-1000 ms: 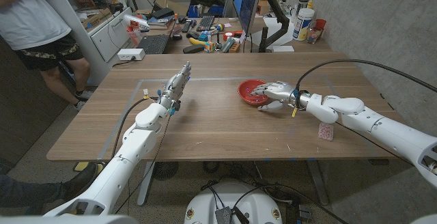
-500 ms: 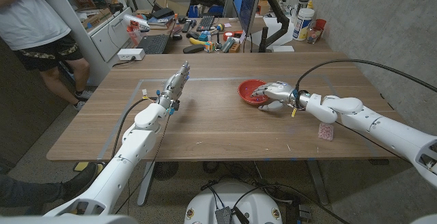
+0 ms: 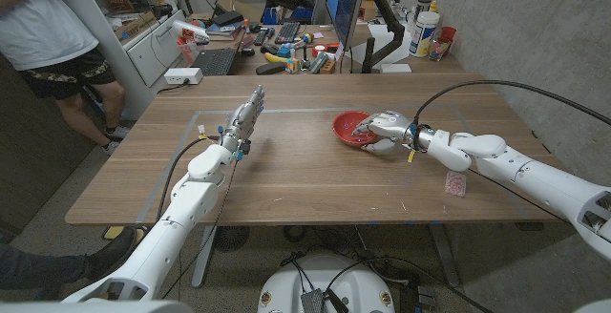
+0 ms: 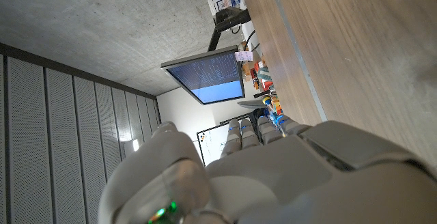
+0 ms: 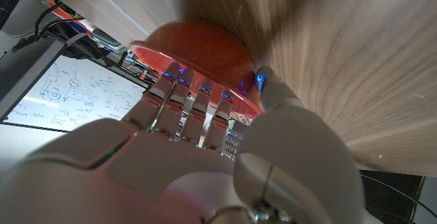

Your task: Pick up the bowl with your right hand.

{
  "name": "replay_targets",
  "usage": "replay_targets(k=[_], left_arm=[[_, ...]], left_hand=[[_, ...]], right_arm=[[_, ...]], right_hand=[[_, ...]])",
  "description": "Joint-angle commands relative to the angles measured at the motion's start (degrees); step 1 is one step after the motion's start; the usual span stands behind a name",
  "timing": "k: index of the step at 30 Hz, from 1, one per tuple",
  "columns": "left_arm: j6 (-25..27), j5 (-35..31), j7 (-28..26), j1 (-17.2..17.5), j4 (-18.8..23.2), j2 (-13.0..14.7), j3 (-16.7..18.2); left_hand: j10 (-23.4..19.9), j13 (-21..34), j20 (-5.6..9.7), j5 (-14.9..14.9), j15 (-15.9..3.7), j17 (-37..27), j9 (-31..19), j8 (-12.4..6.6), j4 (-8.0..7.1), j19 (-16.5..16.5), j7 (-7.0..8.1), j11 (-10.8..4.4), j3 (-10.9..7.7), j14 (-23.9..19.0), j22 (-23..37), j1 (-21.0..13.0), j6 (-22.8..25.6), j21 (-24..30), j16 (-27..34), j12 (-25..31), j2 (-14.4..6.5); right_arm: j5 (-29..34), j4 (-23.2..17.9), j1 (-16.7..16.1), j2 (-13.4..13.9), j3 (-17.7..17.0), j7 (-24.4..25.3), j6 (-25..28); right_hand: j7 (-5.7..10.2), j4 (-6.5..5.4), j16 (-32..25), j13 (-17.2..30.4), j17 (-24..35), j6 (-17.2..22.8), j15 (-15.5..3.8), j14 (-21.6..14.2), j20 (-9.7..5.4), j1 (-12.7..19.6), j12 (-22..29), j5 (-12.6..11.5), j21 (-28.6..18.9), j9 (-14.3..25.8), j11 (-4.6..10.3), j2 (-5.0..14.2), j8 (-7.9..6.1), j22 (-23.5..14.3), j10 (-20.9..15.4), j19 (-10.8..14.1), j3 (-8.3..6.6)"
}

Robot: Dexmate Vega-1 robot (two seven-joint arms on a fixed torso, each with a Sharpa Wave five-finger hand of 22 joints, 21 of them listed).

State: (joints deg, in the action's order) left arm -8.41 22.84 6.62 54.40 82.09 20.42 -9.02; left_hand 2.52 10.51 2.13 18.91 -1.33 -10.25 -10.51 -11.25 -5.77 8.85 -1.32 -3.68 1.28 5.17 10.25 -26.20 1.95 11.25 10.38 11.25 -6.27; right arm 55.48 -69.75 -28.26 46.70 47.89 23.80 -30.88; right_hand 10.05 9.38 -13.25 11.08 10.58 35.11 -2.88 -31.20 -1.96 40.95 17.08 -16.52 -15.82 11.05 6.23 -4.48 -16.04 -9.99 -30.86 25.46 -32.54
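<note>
Gripping the red bowl (image 3: 349, 126) at its rim, the right hand (image 3: 385, 128) has fingers inside and thumb outside; the bowl sits at the table's (image 3: 305, 175) two o'clock; lifting seems not yet done; the left hand (image 3: 245, 120) waits open.

The palm of the left robot hand (image 4: 287, 176) was close to the camera, above the wooden table (image 4: 362, 53). Beyond stood a lit monitor (image 4: 208, 77) and a whiteboard (image 4: 218, 138).
</note>
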Motion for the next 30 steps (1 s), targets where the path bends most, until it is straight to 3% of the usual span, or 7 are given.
replay_targets(k=[1, 6, 7, 13, 24, 30], left_arm=[[-0.25, 0.13, 0.02, 0.10, -0.52, -0.35, 0.07], [-0.32, 0.18, -0.17, 0.37, -0.27, -0.33, 0.28], [-0.31, 0.20, -0.22, 0.42, -0.20, -0.33, 0.31], [-0.02, 0.14, -0.47, 0.62, 0.22, -0.17, 0.38], [-0.08, 0.27, -0.33, 0.61, 0.02, -0.12, 0.47], [-0.52, 0.43, -0.11, 0.48, -0.38, -0.20, 0.61]], left_hand=[[0.18, 0.33, 1.04, 0.30, -0.27, -0.22, -0.20, -0.29, -0.21, 0.41, -0.13, -0.01, 0.24, 0.30, 0.14, -0.45, 0.73, 0.01, 0.33, 0.13, -0.47], [0.18, 0.33, 0.97, 0.30, -0.18, -0.22, -0.21, -0.30, -0.21, 0.49, -0.11, -0.10, 0.28, 0.33, 0.14, -0.46, 0.77, 0.01, 0.33, 0.14, -0.48], [0.23, 0.33, 0.98, 0.29, -0.17, -0.23, -0.21, -0.30, -0.22, 0.47, -0.08, -0.10, 0.28, 0.34, 0.14, -0.46, 0.77, 0.02, 0.32, 0.12, -0.48], [0.22, 0.33, 0.80, 0.29, -0.30, -0.23, -0.21, -0.29, -0.22, 0.53, 0.00, -0.07, 0.33, 0.34, 0.14, -0.47, 0.79, 0.02, 0.33, 0.14, -0.50], [0.22, 0.33, 0.72, 0.28, -0.31, -0.23, -0.21, -0.28, -0.24, 0.54, 0.05, -0.09, 0.43, 0.36, 0.15, -0.48, 0.85, 0.07, 0.33, 0.16, -0.52], [0.21, 0.33, 0.69, 0.28, -0.30, -0.23, -0.21, -0.27, -0.24, 0.57, 0.07, -0.11, 0.47, 0.35, 0.15, -0.49, 0.86, 0.08, 0.34, 0.17, -0.54]], right_arm=[[1.14, 0.10, 0.72, -0.03, 0.77, 1.53, -0.03], [1.80, 0.34, 1.10, -0.14, 1.14, 1.86, 0.13], [1.83, 0.47, 1.21, -0.21, 1.23, 1.95, 0.03], [2.24, 1.05, 1.79, -0.54, 1.79, 2.41, -0.27], [2.38, 1.49, 2.48, -0.98, 2.47, 2.34, -0.28], [2.07, 1.59, 2.63, -1.26, 2.62, 2.25, -0.30]], right_hand=[[0.25, 0.13, -0.29, 0.32, 0.34, 3.10, -7.55, -1.69, -0.21, 1.72, 0.52, 0.04, 0.55, 0.32, 0.21, 0.14, -0.81, -0.20, -1.55, 0.81, -0.97], [0.73, 0.40, -0.11, 0.34, 0.32, 4.02, -7.60, -1.86, -0.23, 2.89, 0.46, 0.02, 0.76, 0.33, 0.22, 0.33, -0.95, -0.20, -1.61, 0.88, -1.41], [1.05, 0.10, 0.31, 0.61, 0.32, 4.57, -7.58, -1.60, -0.20, 3.45, 1.18, 0.26, 1.09, 0.36, 2.18, 0.20, -0.82, -0.23, -3.71, 1.03, -1.45], [1.64, -0.39, -0.12, 0.48, 0.52, 7.38, -8.49, -4.05, -1.06, 4.12, 1.99, 0.71, 1.47, 0.41, 3.33, 0.25, -1.23, -0.26, -6.73, 1.88, -1.37], [1.58, -0.50, -2.02, 0.24, 1.11, 10.57, -9.84, -9.89, -2.21, 6.25, 3.36, 1.68, 1.55, 0.43, 3.35, 1.48, -1.44, -0.28, -12.11, 4.25, -0.79], [1.60, -0.26, -4.08, 0.14, 1.79, 12.93, -10.45, -15.12, -3.57, 9.01, 4.19, 2.72, 1.39, 0.43, 3.57, 3.02, -1.42, -0.31, -16.26, 6.82, 0.17]])
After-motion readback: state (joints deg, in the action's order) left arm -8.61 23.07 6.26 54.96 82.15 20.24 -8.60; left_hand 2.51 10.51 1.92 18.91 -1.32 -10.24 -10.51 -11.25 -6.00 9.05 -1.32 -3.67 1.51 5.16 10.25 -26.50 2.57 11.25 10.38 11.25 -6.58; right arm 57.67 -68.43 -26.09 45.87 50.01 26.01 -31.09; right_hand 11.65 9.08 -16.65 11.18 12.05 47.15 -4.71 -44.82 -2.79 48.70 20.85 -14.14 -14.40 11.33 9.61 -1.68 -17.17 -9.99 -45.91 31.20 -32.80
